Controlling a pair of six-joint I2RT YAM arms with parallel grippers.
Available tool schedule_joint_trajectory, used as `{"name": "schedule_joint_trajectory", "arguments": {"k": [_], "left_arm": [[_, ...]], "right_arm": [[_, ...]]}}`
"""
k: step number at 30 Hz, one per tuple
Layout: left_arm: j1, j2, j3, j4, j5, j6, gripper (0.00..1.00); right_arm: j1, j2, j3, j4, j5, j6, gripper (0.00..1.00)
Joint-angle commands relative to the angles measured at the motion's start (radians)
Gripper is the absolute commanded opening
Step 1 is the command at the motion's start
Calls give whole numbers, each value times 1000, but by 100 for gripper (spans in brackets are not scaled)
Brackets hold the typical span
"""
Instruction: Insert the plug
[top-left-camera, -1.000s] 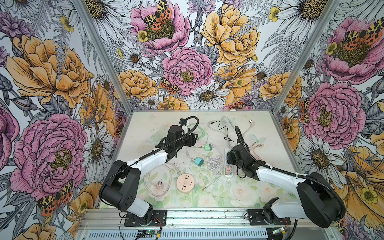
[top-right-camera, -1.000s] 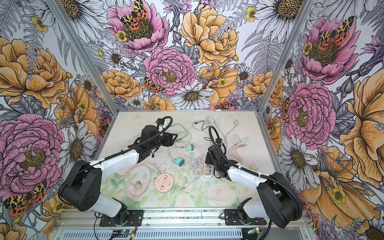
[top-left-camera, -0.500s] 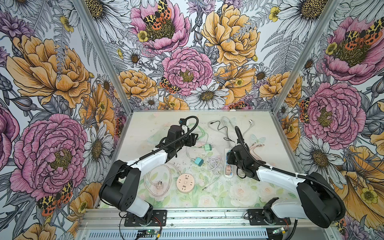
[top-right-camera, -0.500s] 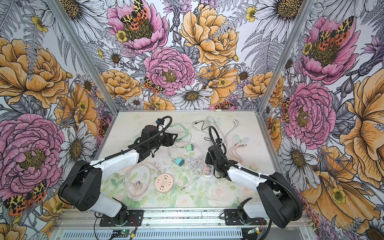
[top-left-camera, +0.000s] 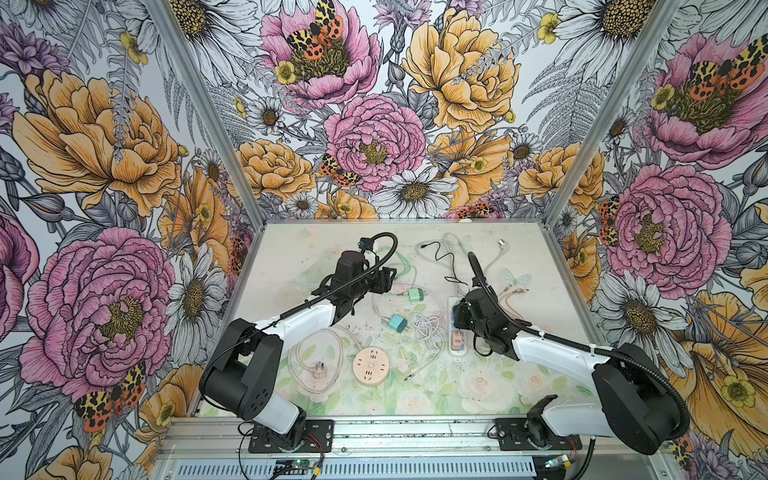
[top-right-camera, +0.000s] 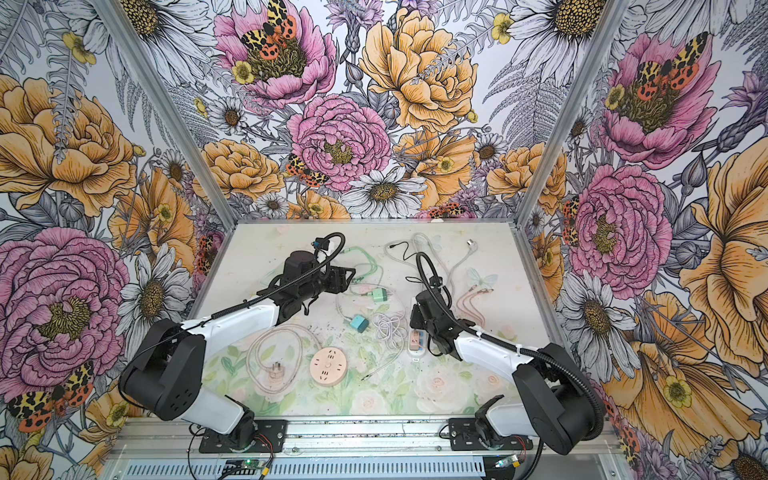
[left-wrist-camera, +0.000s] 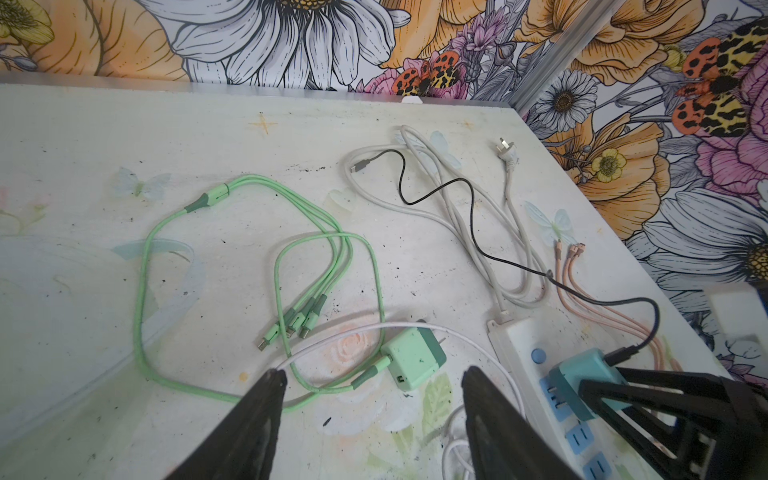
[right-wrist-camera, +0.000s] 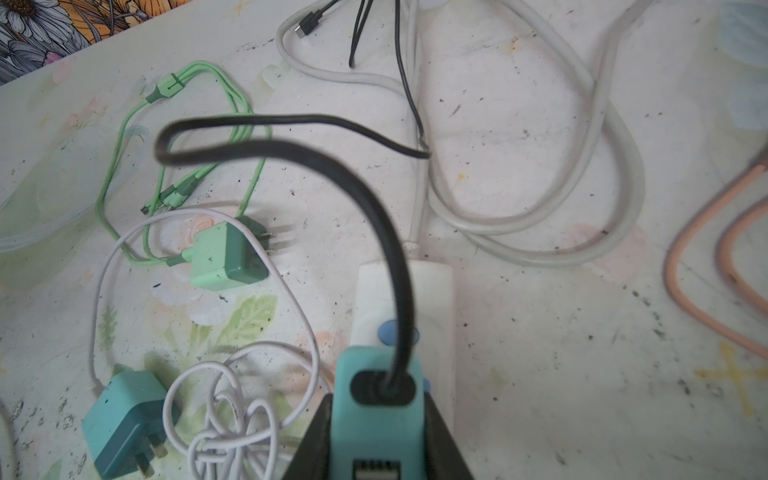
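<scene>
Right arm's fingers (right-wrist-camera: 316, 449) clench a teal square charger plug (right-wrist-camera: 370, 428), trailing a black cable (right-wrist-camera: 390, 249), held just above the white plastic power strip (right-wrist-camera: 432, 299) beside its blue switch (left-wrist-camera: 538, 355). The arms have hardly shifted lately, and insertion isn't complete yet. Left fingers (left-wrist-camera: 249, 424) hang spread and empty near the strip.

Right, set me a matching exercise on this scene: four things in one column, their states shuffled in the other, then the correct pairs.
Things:
1. teal adapter with the black cable
2. mint green adapter
3. round peach socket
4. left gripper

States:
A. open, holding nothing
B. flat on the table, nothing plugged into it
C. clamped in the right gripper at the white power strip
D. lying on its side, green cable attached

Pairs: 1-C, 2-D, 3-B, 4-A
</scene>
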Motion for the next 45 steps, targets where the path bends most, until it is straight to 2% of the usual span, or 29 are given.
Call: {"name": "schedule_joint_trajectory", "arguments": {"k": [1, 7, 21, 36, 45], "left_arm": [[8, 4, 1, 27, 11, -8, 70], [7, 1, 1, 23, 7, -6, 70], [-5, 6, 24, -10, 7, -13, 70], [-71, 42, 127, -148, -43, 0, 70], [-91, 65, 176, -194, -45, -12, 70]], "right_arm": [[-1, 12, 23, -75, -55, -30, 0], [4, 61, 26, -82, -66, -33, 0], [12, 91, -47, -112, 74, -18, 0], [13, 291, 43, -154, 12, -76, 0], [11, 289, 18, -156, -34, -94, 0]]}}
